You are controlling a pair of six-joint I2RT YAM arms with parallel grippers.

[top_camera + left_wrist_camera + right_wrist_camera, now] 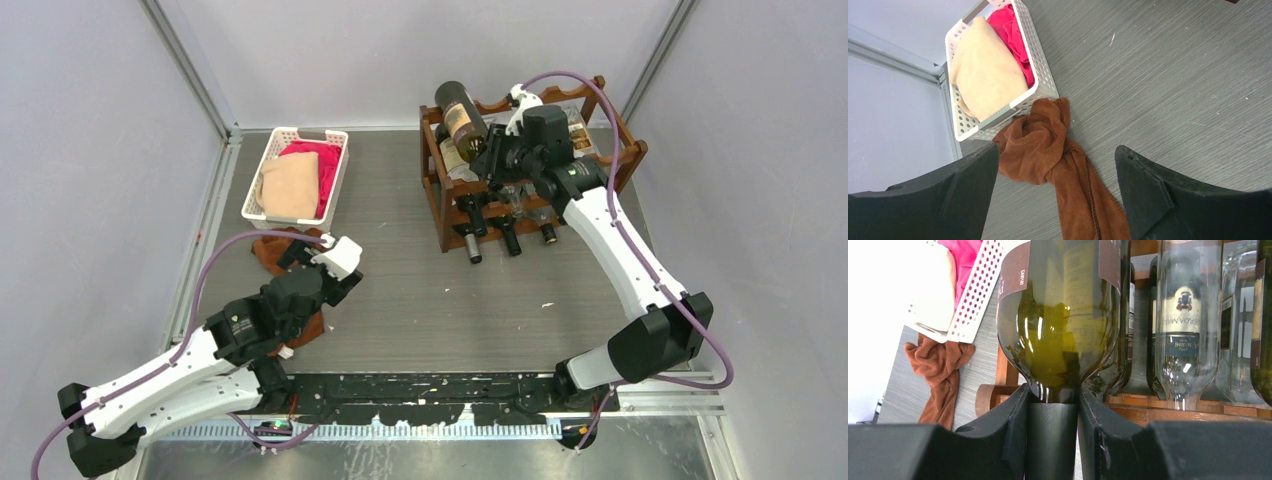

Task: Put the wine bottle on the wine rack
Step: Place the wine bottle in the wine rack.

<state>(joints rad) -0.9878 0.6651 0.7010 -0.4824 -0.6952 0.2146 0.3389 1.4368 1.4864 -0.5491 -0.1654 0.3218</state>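
- right gripper (1053, 407) clamped on wine bottle (1058, 330) neck, at wine rack (445, 225)
- glass looked heavy, slick, breakable; neck grip seemed right
- left gripper (1056, 152) spread wide, empty

The left arm (190, 365) and the right arm (610, 240) have white shells on the long links and black housings at the joints, each with a small green mark. A purple cable (212, 262) loops along each arm. The fingers (963, 195) are matte black wedges.

Wine bottle (462, 118) aslant over wine rack (445, 225)
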